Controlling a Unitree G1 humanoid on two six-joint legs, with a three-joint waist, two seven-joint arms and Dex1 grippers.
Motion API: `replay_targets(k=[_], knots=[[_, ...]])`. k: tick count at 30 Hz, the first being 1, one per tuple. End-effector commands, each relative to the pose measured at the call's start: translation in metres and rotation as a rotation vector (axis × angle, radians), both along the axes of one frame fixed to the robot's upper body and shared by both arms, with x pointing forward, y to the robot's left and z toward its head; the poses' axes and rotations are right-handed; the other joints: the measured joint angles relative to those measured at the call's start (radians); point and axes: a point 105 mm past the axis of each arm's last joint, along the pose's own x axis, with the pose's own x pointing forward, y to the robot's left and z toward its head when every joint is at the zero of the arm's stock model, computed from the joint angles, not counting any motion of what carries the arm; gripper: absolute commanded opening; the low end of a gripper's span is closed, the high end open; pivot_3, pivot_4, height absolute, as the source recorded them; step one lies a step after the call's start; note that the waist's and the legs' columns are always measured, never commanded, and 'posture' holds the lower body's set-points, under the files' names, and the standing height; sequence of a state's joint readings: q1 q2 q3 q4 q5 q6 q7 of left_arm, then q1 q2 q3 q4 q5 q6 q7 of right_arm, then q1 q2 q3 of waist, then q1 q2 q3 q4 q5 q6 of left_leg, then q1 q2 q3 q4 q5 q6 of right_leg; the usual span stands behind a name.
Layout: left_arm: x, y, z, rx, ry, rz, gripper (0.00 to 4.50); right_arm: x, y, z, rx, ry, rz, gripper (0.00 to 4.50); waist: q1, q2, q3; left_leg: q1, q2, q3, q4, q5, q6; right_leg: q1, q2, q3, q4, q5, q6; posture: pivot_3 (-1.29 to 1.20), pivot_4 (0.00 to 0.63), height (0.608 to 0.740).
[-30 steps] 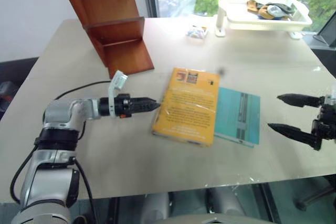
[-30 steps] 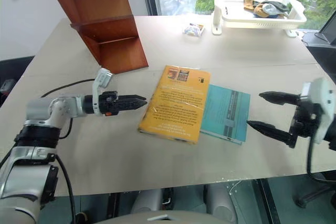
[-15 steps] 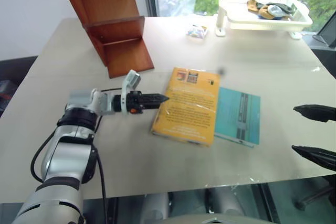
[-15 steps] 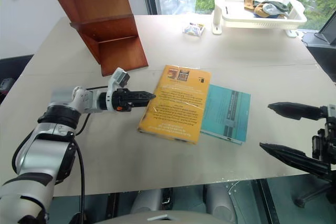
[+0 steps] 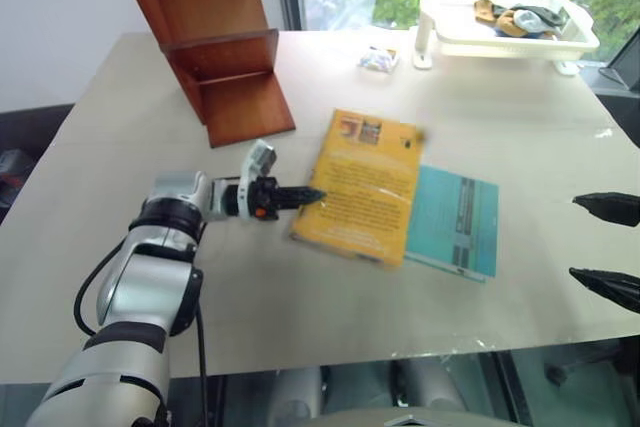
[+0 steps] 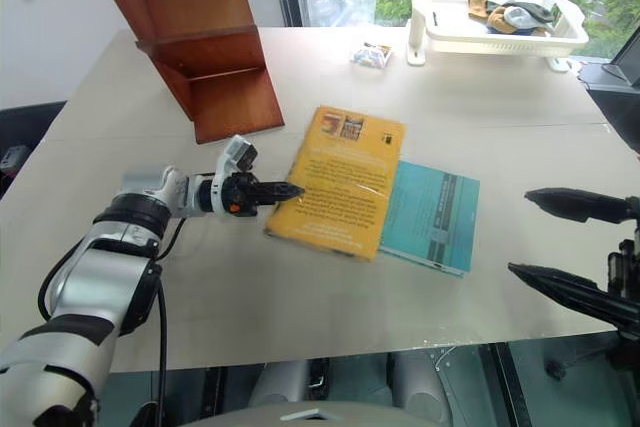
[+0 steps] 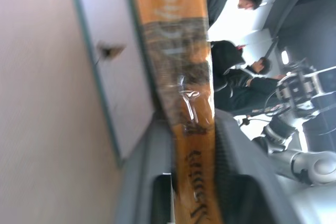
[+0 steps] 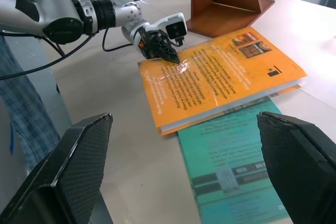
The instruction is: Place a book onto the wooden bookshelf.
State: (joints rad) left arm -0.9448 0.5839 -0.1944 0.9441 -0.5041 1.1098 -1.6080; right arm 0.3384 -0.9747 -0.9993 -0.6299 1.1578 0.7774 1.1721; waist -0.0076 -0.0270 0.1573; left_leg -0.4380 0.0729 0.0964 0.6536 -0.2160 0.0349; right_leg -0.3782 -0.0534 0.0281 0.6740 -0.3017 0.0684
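The orange-yellow book (image 5: pixel 365 187) lies flat mid-table, partly over a thinner teal book (image 5: pixel 455 219). My left gripper (image 5: pixel 305 195) reaches in level from the left and is shut on the book's near-left edge. In the left wrist view the orange spine (image 7: pixel 181 77) runs between the two fingers (image 7: pixel 152 182). From the right wrist view, the left gripper (image 8: pixel 170 56) sits at the book's corner. The wooden bookshelf (image 5: pixel 215 37) stands at the back left, apart from the book. My right gripper (image 5: pixel 605 247) hovers open at the table's right edge, well clear of both books.
A white basket tray (image 5: pixel 505 22) with small items stands at the back right. A small wrapped packet (image 5: pixel 378 59) lies beside it. A black cable trails on the table by my left arm. Bare tabletop lies between the book and the bookshelf.
My left gripper moved right to the book's edge and closed on it; the book shifted slightly. My right gripper drew back toward the table's right edge.
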Motion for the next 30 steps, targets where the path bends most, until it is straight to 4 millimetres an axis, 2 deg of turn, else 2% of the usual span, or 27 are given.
replay_targets(k=[1,6,12,14,16,20,23,26,28,30], knots=[[0.0,0.0,0.016,-0.046,-0.044,-0.01,0.07,-0.002,-0.001,0.004,-0.008,-0.035,0.006,4.5,0.0,0.0,0.0,0.0,0.0,0.0,0.0,0.0,0.0,0.0,0.0,0.0,0.0,0.0,0.0,0.0,0.15,0.74],[0.003,-0.002,0.051,-0.048,-0.23,-0.041,0.07,0.0,-0.002,0.005,-0.006,-0.044,0.008,4.5,0.0,0.0,0.0,-0.001,0.0,-0.001,0.0,0.0,0.0,0.0,0.0,-0.001,0.0,0.0,0.0,0.0,0.15,0.74],[0.02,-0.015,0.111,0.161,-0.729,0.013,0.07,0.006,-0.007,0.006,0.008,-0.053,0.002,4.5,0.006,0.0,0.0,-0.001,0.0,-0.002,0.0,0.0,0.0,0.0,0.0,-0.002,-0.001,0.0,0.0,0.0,0.15,0.74],[0.029,-0.022,0.136,0.3,-1.05,0.053,0.07,0.009,-0.007,0.004,0.015,-0.056,0.004,4.5,0.009,0.0,0.0,-0.001,0.0,-0.002,0.0,0.0,0.0,0.0,0.0,-0.001,-0.001,0.0,0.0,0.0,0.15,0.74],[0.037,-0.028,0.153,0.392,-1.239,0.095,0.07,0.011,-0.007,0.004,0.02,-0.058,0.01,4.5,0.013,0.0,0.0,-0.001,0.0,-0.001,0.0,0.0,0.0,0.001,0.0,-0.001,-0.001,0.0,0.0,0.0,0.15,0.74],[0.051,-0.043,0.189,0.716,-1.69,0.107,0.07,0.018,-0.006,0.003,0.028,-0.068,0.028,4.5,0.021,0.0,0.0,-0.001,-0.001,0.0,0.0,0.0,0.0,0.0,0.0,-0.001,-0.001,0.0,0.0,0.0,0.15,0.74],[0.06,-0.043,0.206,0.918,-1.893,0.11,0.07,0.021,-0.006,0.003,0.028,-0.074,0.033,4.5,0.023,0.0,0.0,-0.001,-0.001,0.002,0.0,0.0,0.0,0.001,0.0,-0.001,-0.002,0.0,0.0,0.0,0.15,0.74],[0.064,-0.04,0.236,1.128,-2.101,0.112,0.07,0.025,-0.009,0.006,0.025,-0.088,0.032,4.5,0.022,0.0,0.001,-0.002,-0.001,0.003,0.0,0.0,0.0,0.0,0.0,-0.001,-0.003,0.0,0.0,0.0,0.15,0.74],[0.062,-0.036,0.256,1.21,-2.165,0.126,0.07,0.028,-0.014,0.008,0.017,-0.101,0.022,4.5,0.021,-0.001,0.001,-0.002,0.0,0.003,0.0,0.0,-0.001,0.0,0.001,0.0,-0.004,0.0,0.0,0.0,0.15,0.74],[0.062,-0.028,0.265,1.298,-2.193,0.099,0.07,0.03,-0.017,0.01,0.012,-0.106,0.02,4.5,0.021,0.0,0.002,-0.004,0.0,0.005,0.0,0.0,0.0,-0.001,0.001,-0.001,-0.005,0.0,0.001,0.0,0.15,0.74]])
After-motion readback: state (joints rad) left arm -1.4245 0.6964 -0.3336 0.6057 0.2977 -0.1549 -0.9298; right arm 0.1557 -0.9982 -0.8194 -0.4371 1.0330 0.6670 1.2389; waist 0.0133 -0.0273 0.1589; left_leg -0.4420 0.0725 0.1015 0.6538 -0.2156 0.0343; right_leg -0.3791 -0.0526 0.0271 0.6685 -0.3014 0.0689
